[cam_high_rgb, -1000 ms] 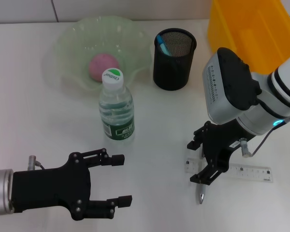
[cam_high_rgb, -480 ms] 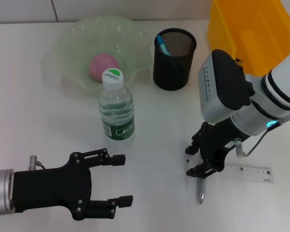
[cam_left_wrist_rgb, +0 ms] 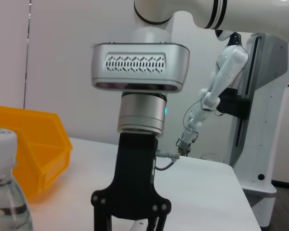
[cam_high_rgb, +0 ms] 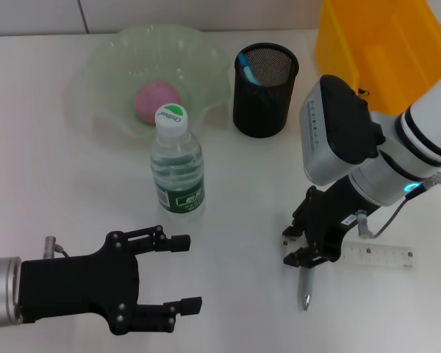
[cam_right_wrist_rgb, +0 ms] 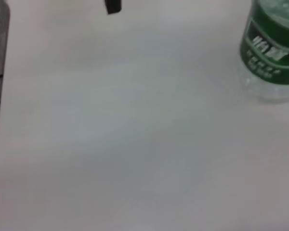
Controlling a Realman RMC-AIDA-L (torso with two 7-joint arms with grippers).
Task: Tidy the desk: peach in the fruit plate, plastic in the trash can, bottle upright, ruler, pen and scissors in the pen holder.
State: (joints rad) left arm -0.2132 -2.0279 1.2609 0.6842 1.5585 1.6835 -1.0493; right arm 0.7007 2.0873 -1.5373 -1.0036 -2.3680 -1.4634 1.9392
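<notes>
Right tool (cam_high_rgb: pixel 306 246) has slid a bit toward the robot's left over the last sec and now sits lower, right over the top end of the pen (cam_high_rgb: pixel 306 288), which lies flat on the counter (cam_high_rgb: pixel 51 169). Ruler's left end shows less now than a sec ago; the arm is covering part of it. Jaws look slightly apart, so imo it's closing on the ruler, not gripping yet.

Left tool (cam_high_rgb: pixel 185 272) hasn't budged, fingers spread wide, empty, low over the near-left counter.

Rest looks mostly done: peach (cam_high_rgb: pixel 157 101) already in the fruit plate (cam_high_rgb: pixel 110 66), bottle (cam_high_rgb: pixel 176 165) upright just in front of it, blue scissors handle (cam_high_rgb: pixel 245 68) poking out of the pen holder (cam_high_rgb: pixel 264 90). Trash can (cam_high_rgb: pixel 375 44) at back right; no plastic trash visible anywhere. So pen + ruler left afaict.

Writing: green bottle label has white characters and the cap has a logo, can't read either. Ruler marks too fine to read.
</notes>
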